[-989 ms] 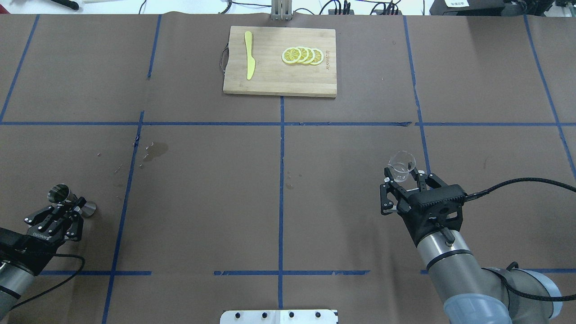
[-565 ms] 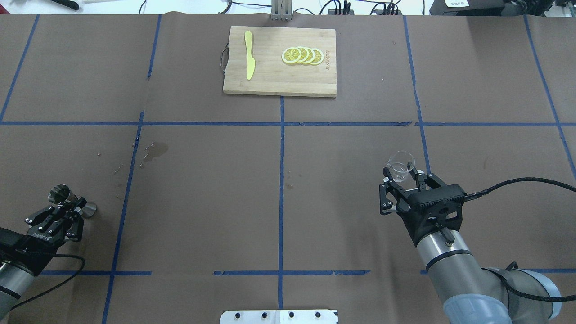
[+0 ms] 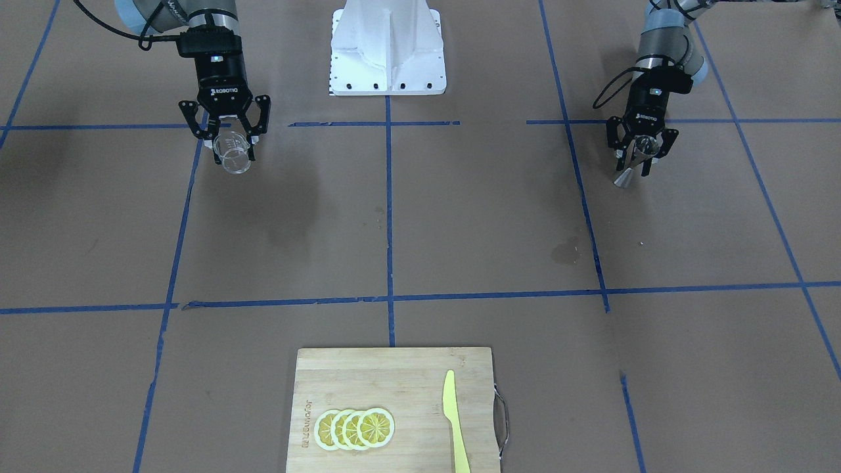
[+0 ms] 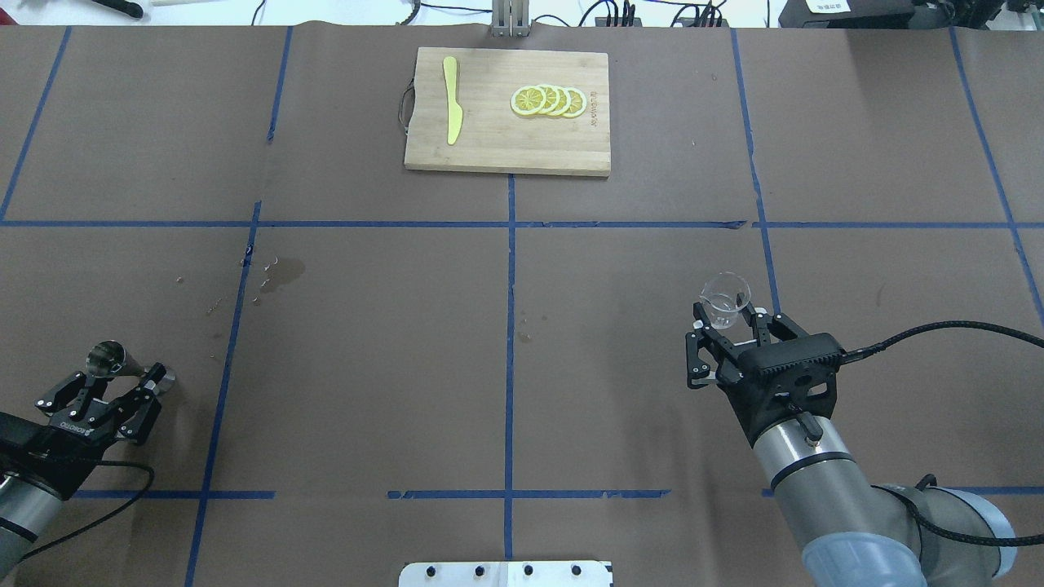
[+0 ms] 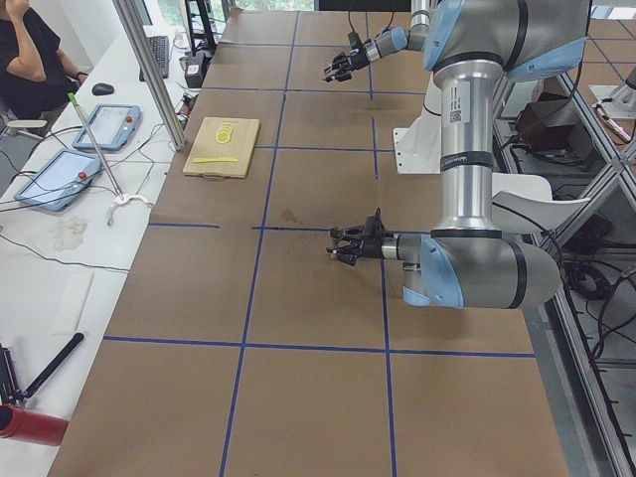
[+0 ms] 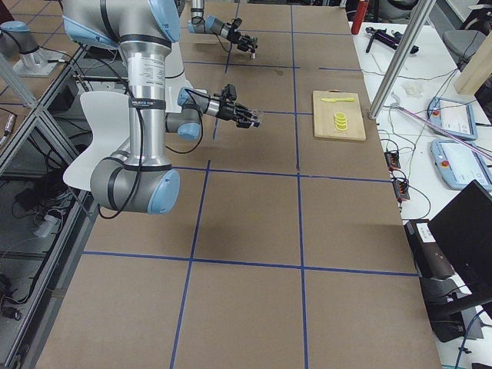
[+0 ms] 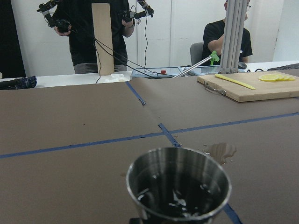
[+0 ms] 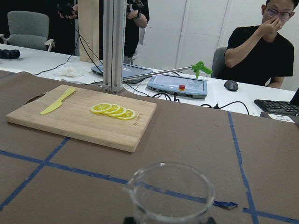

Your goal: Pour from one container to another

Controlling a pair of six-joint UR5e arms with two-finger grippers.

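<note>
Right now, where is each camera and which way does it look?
Front: across the table, facing the robot; left arm, right arm, base on top.
Overhead: behind the robot, looking forward and down; both arms.
Left side: table's left end, looking along; left arm near.
Right side: table's right end; right arm near.
Left wrist: looks over the jigger toward the board; no arm shows.
Right wrist: same, over the cup.
Shared: both wrists see the board.

The table is brown paper w/ blue tape lines in big squares, plus a dark wet spot towards its left edge. At the far edge, the cutting board is light tan wood. On it: yellow knife, yellow lemon slices w/ pale rims. The glass cup is clear w/ white marks. The jigger is shiny silver-grey. The left gripper & right gripper are black. The arms are silver w/ light-blue joints.
</note>
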